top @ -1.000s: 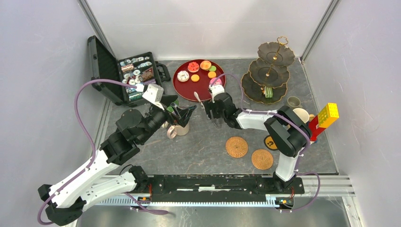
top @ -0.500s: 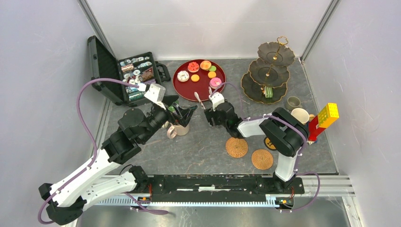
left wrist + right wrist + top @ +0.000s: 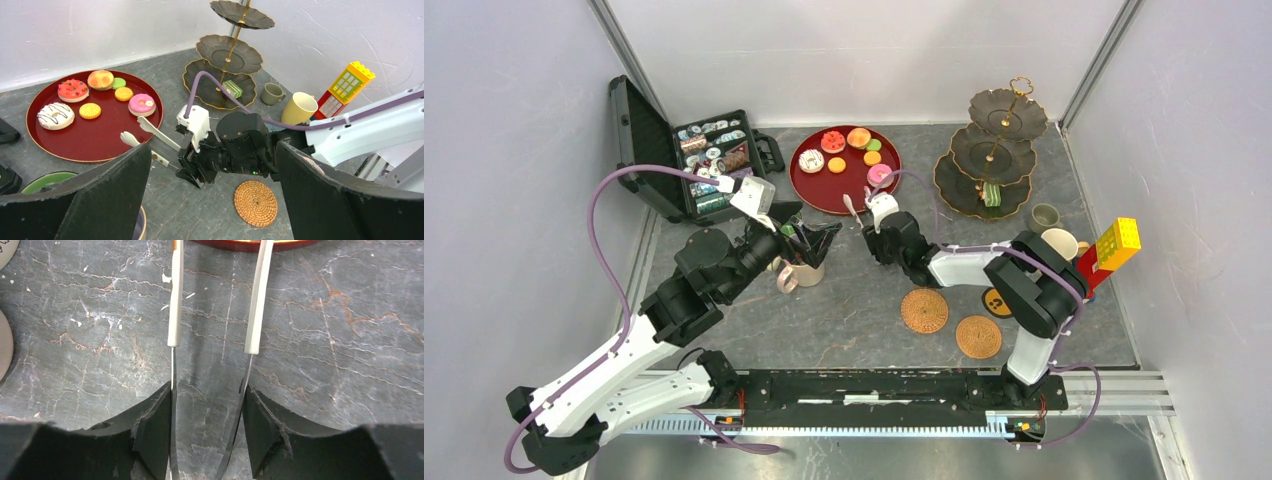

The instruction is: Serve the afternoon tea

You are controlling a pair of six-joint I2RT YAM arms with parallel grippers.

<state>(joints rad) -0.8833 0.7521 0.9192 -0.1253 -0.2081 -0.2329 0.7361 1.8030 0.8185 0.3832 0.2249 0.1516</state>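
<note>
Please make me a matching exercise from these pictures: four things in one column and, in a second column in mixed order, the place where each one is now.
Things
1. green cake
2. pink doughnut
3. tongs
4. woven coaster

Places
A. held in the right gripper
B. lying on the table
C. on the red tray
D. on the lowest tier of the stand

Pairs: 1-D, 2-C, 3-A, 4-B
</note>
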